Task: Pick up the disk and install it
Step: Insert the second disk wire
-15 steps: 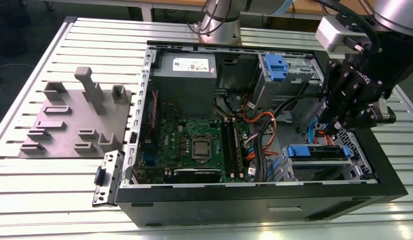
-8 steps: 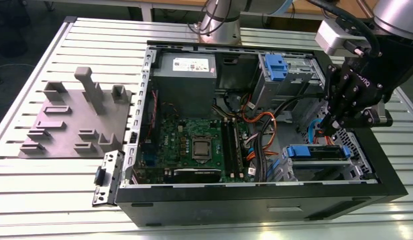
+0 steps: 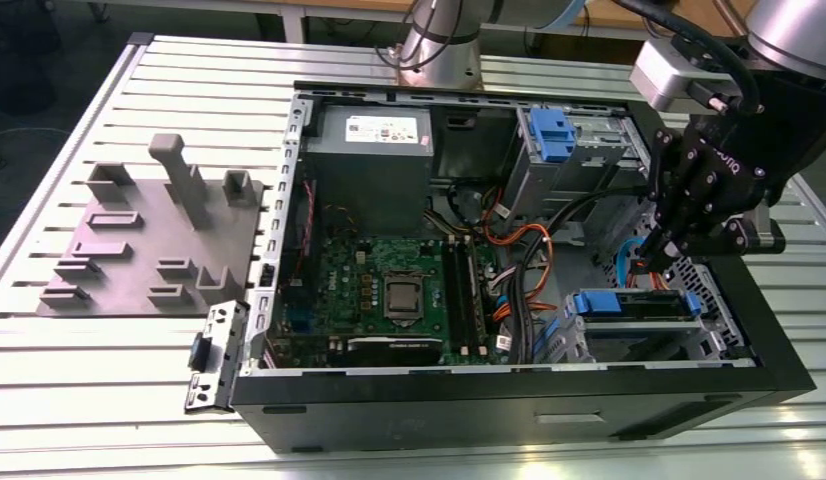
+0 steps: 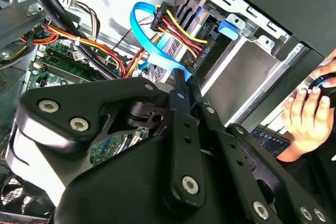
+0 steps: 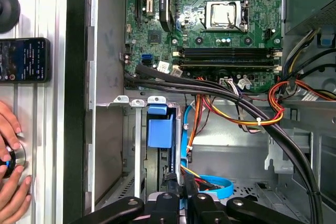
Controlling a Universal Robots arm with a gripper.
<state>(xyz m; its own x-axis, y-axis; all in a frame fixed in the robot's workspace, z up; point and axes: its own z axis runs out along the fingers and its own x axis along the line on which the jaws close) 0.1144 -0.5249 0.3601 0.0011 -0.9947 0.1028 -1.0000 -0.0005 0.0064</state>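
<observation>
A slatted metal workbench [image 3: 106, 380] carries an open desktop computer case [image 3: 520, 400] lying on its side, with a grey moulded fixture plate [image 3: 133, 250] beside it toward the exterior view's left. The gripper [image 3: 667, 250] hangs inside the case over the drive cages, its fingers drawn together to a narrow point in both wrist views, with a flat light-blue data cable pinched between them. The disk [image 3: 636, 305] lies flat in the lower cage near the case's front corner, its blue bracket facing up, just beside and below the fingertips; whether it is fully seated cannot be told. The risks lie in the crowding: the flat light-blue data cable [image 4: 152, 40] loops directly from the fingers, and a bundle of red, yellow and black power wires [image 4: 181, 30] plugs in just beyond, so a descent or sideways shift could snag or unplug them. The sheet-metal cage walls sit close to the linkage, so a tilted approach could scrape or jam. A person's hand [image 4: 307, 114] rests on a control beside the case, near a phone [image 5: 23, 60]. Counted: one disk, one second blue bracket [image 3: 552, 135] in the upper cage, one motherboard [image 3: 386, 290], one power supply box [image 3: 373, 135], one gripper, one phone.
</observation>
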